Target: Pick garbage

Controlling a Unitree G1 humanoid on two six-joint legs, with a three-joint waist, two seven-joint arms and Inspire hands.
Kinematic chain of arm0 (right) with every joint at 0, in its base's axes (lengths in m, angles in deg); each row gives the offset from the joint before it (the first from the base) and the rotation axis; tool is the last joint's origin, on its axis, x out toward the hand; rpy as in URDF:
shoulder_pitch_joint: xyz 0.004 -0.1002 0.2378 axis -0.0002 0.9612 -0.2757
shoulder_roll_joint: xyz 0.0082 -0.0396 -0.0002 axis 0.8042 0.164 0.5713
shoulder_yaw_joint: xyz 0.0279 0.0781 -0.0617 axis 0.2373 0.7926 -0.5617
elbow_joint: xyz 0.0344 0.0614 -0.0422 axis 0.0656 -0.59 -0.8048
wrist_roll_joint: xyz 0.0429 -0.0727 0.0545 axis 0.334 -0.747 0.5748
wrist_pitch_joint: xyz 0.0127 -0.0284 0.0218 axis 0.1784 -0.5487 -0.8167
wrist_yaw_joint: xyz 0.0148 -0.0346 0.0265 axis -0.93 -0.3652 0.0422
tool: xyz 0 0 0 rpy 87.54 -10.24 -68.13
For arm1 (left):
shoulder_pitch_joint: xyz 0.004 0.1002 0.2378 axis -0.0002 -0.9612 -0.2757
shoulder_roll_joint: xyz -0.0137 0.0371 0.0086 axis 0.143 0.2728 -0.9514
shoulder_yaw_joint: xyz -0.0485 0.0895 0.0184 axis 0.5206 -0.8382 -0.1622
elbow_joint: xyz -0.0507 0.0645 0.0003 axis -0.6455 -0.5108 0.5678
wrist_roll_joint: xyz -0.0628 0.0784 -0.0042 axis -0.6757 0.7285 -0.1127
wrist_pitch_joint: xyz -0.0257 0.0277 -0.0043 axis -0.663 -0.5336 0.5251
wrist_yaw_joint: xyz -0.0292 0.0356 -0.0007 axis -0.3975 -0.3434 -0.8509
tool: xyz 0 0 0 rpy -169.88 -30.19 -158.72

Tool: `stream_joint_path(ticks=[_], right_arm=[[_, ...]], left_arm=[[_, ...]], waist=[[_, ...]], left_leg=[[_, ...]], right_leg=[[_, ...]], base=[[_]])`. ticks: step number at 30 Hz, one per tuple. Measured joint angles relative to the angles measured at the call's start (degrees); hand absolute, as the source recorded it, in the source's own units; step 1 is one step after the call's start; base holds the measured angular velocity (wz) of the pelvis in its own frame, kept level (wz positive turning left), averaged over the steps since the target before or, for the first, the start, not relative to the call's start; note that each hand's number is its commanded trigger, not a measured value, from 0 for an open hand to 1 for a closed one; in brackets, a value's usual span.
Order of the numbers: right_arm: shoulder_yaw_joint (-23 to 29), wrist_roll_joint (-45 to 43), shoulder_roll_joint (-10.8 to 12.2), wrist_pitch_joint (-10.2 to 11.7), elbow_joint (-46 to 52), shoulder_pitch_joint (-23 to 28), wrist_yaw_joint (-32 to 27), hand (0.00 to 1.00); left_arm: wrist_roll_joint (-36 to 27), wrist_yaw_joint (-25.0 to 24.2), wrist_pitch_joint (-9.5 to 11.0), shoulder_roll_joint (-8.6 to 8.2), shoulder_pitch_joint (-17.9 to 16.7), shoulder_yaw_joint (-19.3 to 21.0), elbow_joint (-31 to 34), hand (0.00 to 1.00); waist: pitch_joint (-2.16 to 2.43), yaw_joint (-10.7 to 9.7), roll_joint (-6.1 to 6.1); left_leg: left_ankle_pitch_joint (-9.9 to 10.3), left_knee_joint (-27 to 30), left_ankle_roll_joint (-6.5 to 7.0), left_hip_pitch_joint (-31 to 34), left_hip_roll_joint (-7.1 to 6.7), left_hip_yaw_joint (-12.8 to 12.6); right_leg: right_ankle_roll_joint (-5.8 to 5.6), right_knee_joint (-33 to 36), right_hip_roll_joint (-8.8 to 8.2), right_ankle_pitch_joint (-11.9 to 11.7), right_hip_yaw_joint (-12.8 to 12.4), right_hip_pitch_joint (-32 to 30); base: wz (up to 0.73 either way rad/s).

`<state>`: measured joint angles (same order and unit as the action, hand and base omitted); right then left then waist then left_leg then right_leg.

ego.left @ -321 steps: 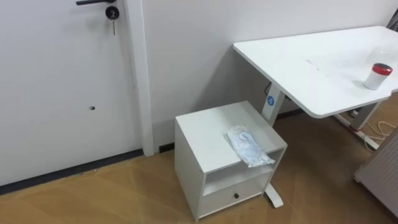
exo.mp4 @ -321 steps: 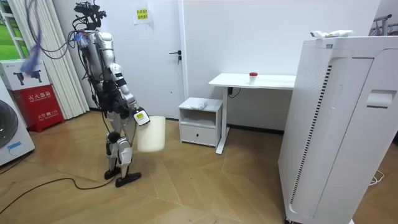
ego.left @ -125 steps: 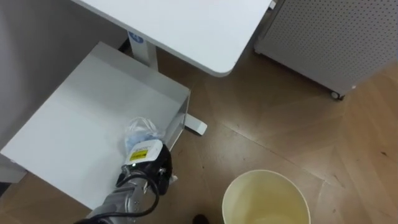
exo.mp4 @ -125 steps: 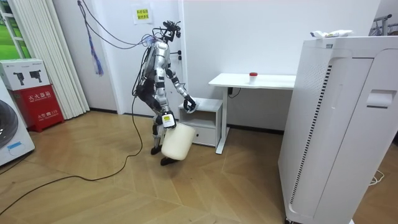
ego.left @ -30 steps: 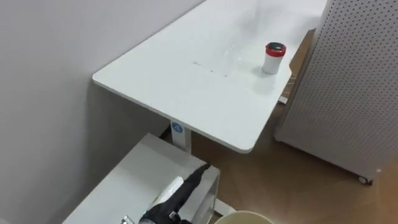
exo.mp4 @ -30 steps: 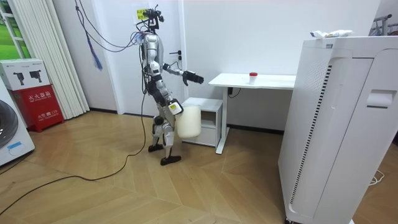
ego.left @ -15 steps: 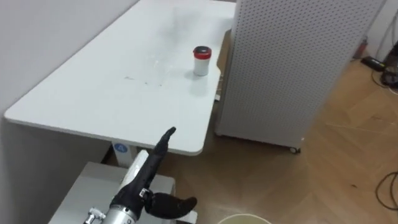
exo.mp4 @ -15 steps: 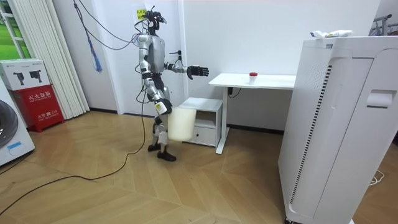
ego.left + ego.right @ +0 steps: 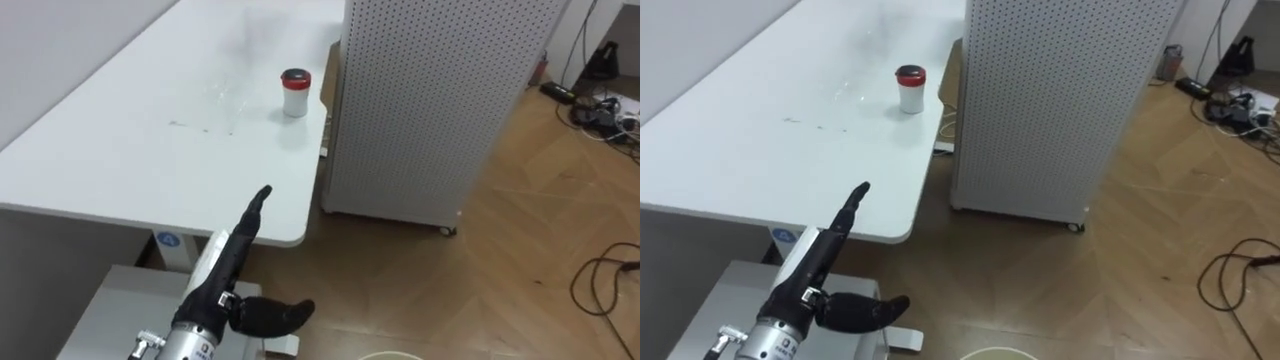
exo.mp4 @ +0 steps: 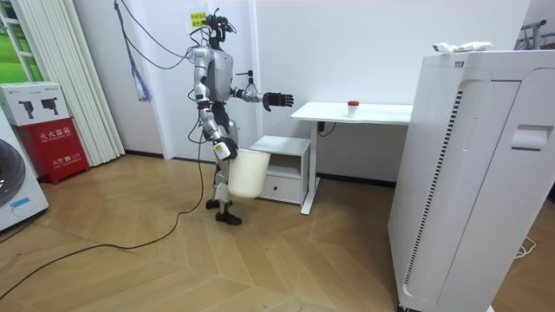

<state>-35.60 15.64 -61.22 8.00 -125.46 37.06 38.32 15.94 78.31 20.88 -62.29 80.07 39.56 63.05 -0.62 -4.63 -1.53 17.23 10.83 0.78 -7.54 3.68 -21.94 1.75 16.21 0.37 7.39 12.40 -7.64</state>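
Left hand, fingers straight and empty, near the end of the white desk; red-capped jar on it not yet picked.

head cams look steeply down at the desk and jar from close; the room cam sees both from far off.

The wall notice and desk-leg sticker carry illegible print

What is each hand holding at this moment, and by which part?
The right hand holds the bin by its rim. The left hand is open and stretched forward, holding nothing.
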Motion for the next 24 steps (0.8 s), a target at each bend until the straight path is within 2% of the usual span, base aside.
stream_joint_path(ticks=[5,7,9,10,12,13,14,15,16,17,18,19,20,21,22,23,24], right_arm=[[-0.04,-1.09,0.0,0.0,-0.07,0.17,0.85,1.0],[-0.14,-0.98,0.01,-0.01,-0.19,0.2,1.09,1.0],[-0.16,-0.73,-0.04,-0.07,-0.57,0.67,1.09,1.0],[-0.17,-0.74,-0.03,-0.11,-0.57,0.84,1.1,1.0],[-0.08,-0.89,-0.12,-0.17,-0.38,1.1,1.54,1.0],[-0.1,-0.89,-0.19,-0.18,-0.39,1.13,1.74,1.0],[-0.17,-0.84,-0.22,-0.28,-0.45,1.24,1.89,1.0],[-0.12,-0.79,-0.31,-0.73,-0.52,1.24,1.51,1.0],[-0.12,-0.8,-0.39,-1.02,-0.64,1.22,1.12,1.0],[-0.11,-0.82,-0.43,-1.41,-1.44,1.17,0.63,1.0],[0.17,-0.77,-0.52,-1.59,-2.37,1.07,0.33,1.0],[0.52,-0.77,-0.63,-2.01,-2.52,1.11,0.12,1.0],[0.85,-0.78,-0.63,-2.79,-2.49,1.16,-0.34,1.0],[1.07,-0.76,0.03,-3.38,-2.06,1.2,-0.64,1.0],[1.07,-0.71,0.02,-3.39,-1.91,1.35,-0.65,1.0],[1.01,-0.7,-0.44,-3.16,-1.39,1.88,-0.68,1.0],[0.44,-0.93,-0.64,-2.56,-0.37,1.35,-0.82,1.0]], left_arm=[[0.01,1.71,0.0,0.01,0.01,0.03,3.29,0.0],[0.01,2.71,-0.01,-0.03,0.0,0.06,3.35,0.0],[0.18,3.57,-0.01,-0.08,-0.22,0.03,3.34,0.0],[0.08,3.93,-0.01,-0.05,-0.31,0.09,3.33,0.0],[0.08,5.22,0.0,0.15,-1.14,1.28,3.26,0.0],[0.07,5.27,-0.01,0.16,-1.24,1.76,3.15,0.0],[-0.07,5.55,0.0,0.27,-1.23,2.27,2.78,0.0],[-0.44,6.07,0.0,0.22,-1.0,2.27,2.29,0.0],[-0.88,6.26,0.01,0.14,-0.85,2.16,2.09,0.0],[-1.16,7.1,0.01,0.09,-0.88,1.76,1.82,0.0],[-1.06,7.43,0.06,-0.33,-1.03,1.75,1.79,0.0],[-0.96,7.45,0.12,-0.55,-1.08,1.83,1.72,0.0],[-1.15,7.48,0.13,-0.66,-1.47,2.34,1.71,0.0],[-1.05,7.63,0.1,-0.78,-1.71,3.23,1.71,0.0],[-1.02,7.9,0.1,-0.88,-1.85,3.37,1.71,0.0],[-1.08,8.61,0.12,-0.51,-2.18,3.74,1.73,0.0],[-1.21,8.79,0.17,-0.47,-1.7,4.44,1.81,0.0]], waist=[[0.12,-0.68,0.33],[0.08,-1.44,0.46],[0.08,-1.44,0.4],[0.08,-1.36,0.34],[0.08,-0.24,0.43],[0.04,0.22,0.5],[-0.4,0.48,-0.2],[-0.33,0.51,-0.16],[-0.38,0.72,-0.22],[-0.68,1.6,-0.83],[-0.52,2.99,-0.65],[-0.46,3.42,-0.47],[0.19,3.68,0.05],[1.08,3.4,-0.81],[1.05,3.42,-0.76],[1.35,3.78,-1.33],[0.34,4.07,-1.51]], left_leg=[[-0.11,0.24,-0.2,-0.34,0.94,-1.34],[-0.11,1.84,-0.21,-0.51,1.21,-1.93],[-0.16,6.61,-0.33,-0.44,1.88,-3.21],[-0.26,8.26,-0.5,-0.19,2.09,-3.43],[-0.83,17.01,-1.39,1.65,2.95,-3.74],[-1.32,20.33,-2.08,3.08,3.46,-2.71],[-1.9,25.85,-2.12,6.17,3.49,1.84],[-0.11,24.98,-0.95,9.08,2.4,5.99],[0.48,23.82,-0.95,10.64,2.26,7.23],[0.4,20.53,-1.1,13.89,1.63,9.39],[-0.58,15.54,-1.89,17.35,1.39,12.23],[-3.37,14.13,-1.84,19.16,1.5,13.41],[-7.44,13.01,-0.56,20.29,1.59,13.74],[-8.03,11.21,0.0,19.25,1.27,11.33],[-8.26,10.57,0.21,18.47,1.51,9.94],[-8.29,11.37,0.27,17.62,1.54,8.73],[-7.56,17.9,0.55,20.77,1.61,7.82]], right_leg=[[0.17,-3.78,1.75,-1.74,-0.97,1.79],[0.21,-3.87,1.55,-1.76,-1.67,2.6],[0.31,-4.48,1.65,-1.7,-2.88,4.42],[0.46,-4.52,1.91,-1.58,-2.79,4.73],[1.38,-4.45,1.76,-0.97,-1.45,5.73],[1.55,-4.36,1.41,-0.86,-2.33,5.98],[1.78,-4.19,1.13,-0.47,-3.97,6.37],[1.72,-4.03,0.95,-0.23,-5.26,6.47],[1.66,-3.79,0.83,-0.02,-5.91,6.43],[1.42,-2.64,0.6,0.88,-7.84,6.09],[1.57,-1.02,0.69,2.44,-9.35,5.15],[1.4,0.3,0.59,3.24,-9.6,4.54],[0.32,3.62,0.73,5.04,-10.52,3.99],[0.1,6.33,-0.15,6.42,-9.3,3.17],[0.1,7.48,-0.38,6.52,-7.41,3.4],[0.64,6.42,-0.55,6.69,-3.76,5.05],[1.62,3.85,-1.22,7.53,-4.06,6.74]], base=[[-0.12],[-0.17],[-0.34],[-0.51],[-0.82],[-0.79],[-0.48],[-0.32],[-0.37],[-0.59],[-0.67],[-0.58],[-0.21],[-0.12],[-0.13],[-0.25],[-0.13]])
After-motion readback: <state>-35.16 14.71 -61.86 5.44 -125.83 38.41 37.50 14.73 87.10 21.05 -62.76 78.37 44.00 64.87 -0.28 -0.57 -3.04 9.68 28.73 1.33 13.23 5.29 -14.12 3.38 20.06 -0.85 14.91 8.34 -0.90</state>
